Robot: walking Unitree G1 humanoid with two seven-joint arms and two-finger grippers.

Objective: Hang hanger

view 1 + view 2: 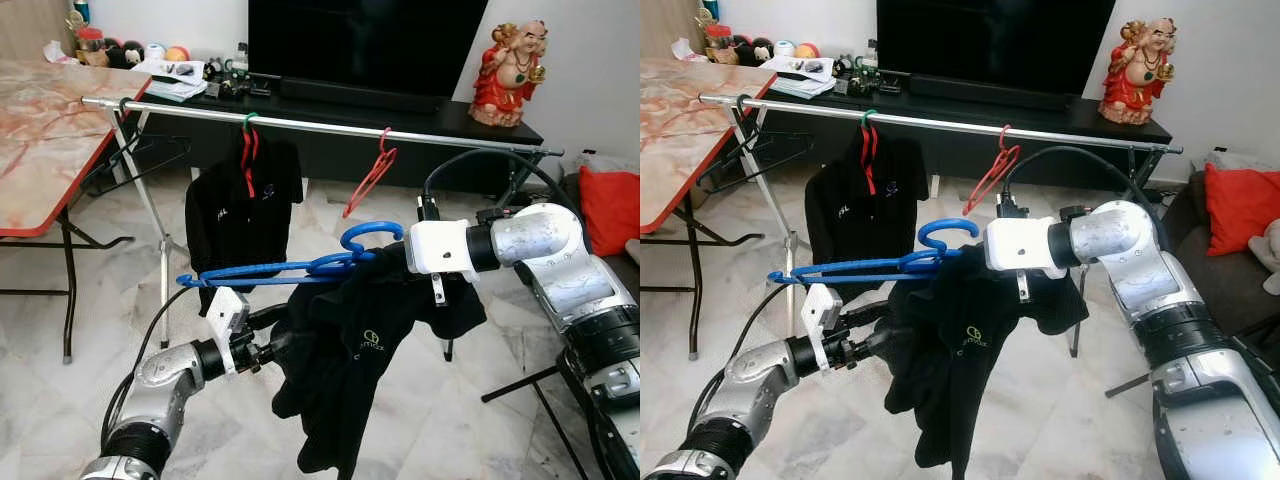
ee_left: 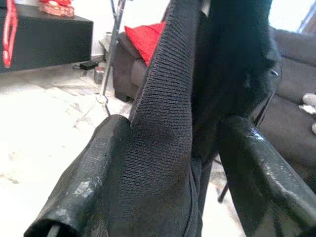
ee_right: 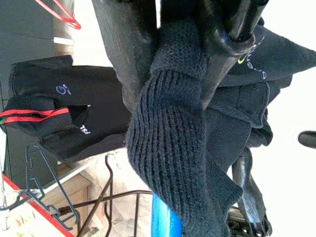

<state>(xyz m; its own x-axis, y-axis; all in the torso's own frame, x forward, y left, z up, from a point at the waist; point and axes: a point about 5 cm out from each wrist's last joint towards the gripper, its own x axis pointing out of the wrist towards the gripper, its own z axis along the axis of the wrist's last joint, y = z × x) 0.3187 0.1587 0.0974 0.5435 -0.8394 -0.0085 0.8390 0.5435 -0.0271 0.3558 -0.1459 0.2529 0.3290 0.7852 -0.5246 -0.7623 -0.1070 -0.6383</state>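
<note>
Roughly, by item:

Hanger: the blue hanger (image 1: 300,266) hangs in mid-air below and in front of the rail (image 1: 330,125), lying nearly level, hook (image 1: 368,236) up and turned toward the right arm; it is not on the rail yet.

Shirt: a black shirt (image 1: 350,360) is draped over the hanger's right half and bunched there; the left half of the hanger sticks out bare toward the robot's left.

Right gripper: the right gripper (image 3: 197,59) is clenched on a ribbed fold of the shirt, likely the collar, just beside the hook; the blue bar shows under the fingers (image 3: 222,44) in the right wrist view. Whether it pinches the plastic as well as the cloth I cannot tell.

Left gripper: the left gripper (image 2: 173,163) sits lower, under the hanger, with a band of shirt cloth between its fingers (image 2: 103,163). They stand apart around the cloth; how firmly they grip it I cannot tell.

Risk, slip: the shirt sits lopsided, so it could slide off the hanger during the lift, the more so if the left gripper drags on the cloth.

Risk, hook: if only cloth is held, the hanger may swing and the hook miss the rail.

Risk, neighbours: the red hanger (image 1: 368,180) and hung shirt (image 1: 240,215) flank the free stretch of rail; a wide swing could snag them.
</note>
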